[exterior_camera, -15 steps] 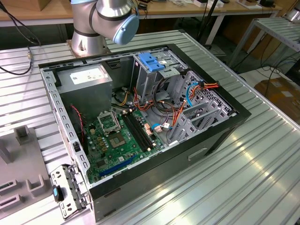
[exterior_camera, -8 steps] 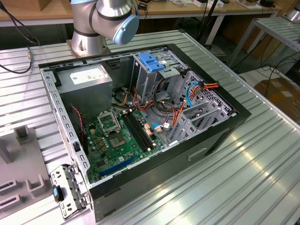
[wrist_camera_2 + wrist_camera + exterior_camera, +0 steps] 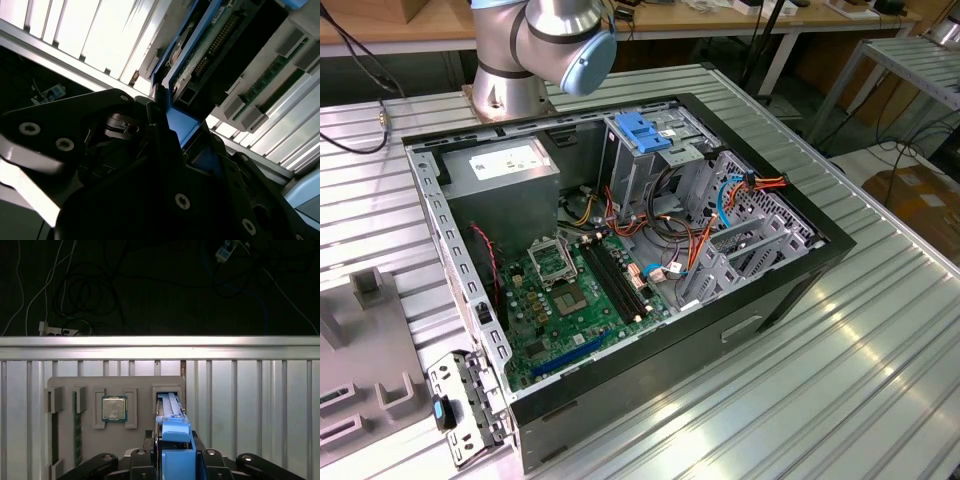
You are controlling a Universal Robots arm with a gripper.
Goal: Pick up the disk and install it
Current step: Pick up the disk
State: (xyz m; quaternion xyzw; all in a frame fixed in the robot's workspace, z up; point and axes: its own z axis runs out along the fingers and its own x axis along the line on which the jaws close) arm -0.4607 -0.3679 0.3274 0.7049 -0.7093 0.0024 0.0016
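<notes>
In the first wrist view the disk stands on edge with its far end at a slot of a grey fixture plate, its blue edging facing the camera. My gripper sits astride the near end, dark fingers pressed against both blue sides, shut on it. The second wrist view shows the disk from close up, with its green circuit board and blue rim, and a dark finger lying against that rim.
A processor chip and a memory stick rest in other pockets of the plate. The open computer case lies on the ribbed metal table, with its blue-handled drive cage and grey power supply. The arm's base stands behind.
</notes>
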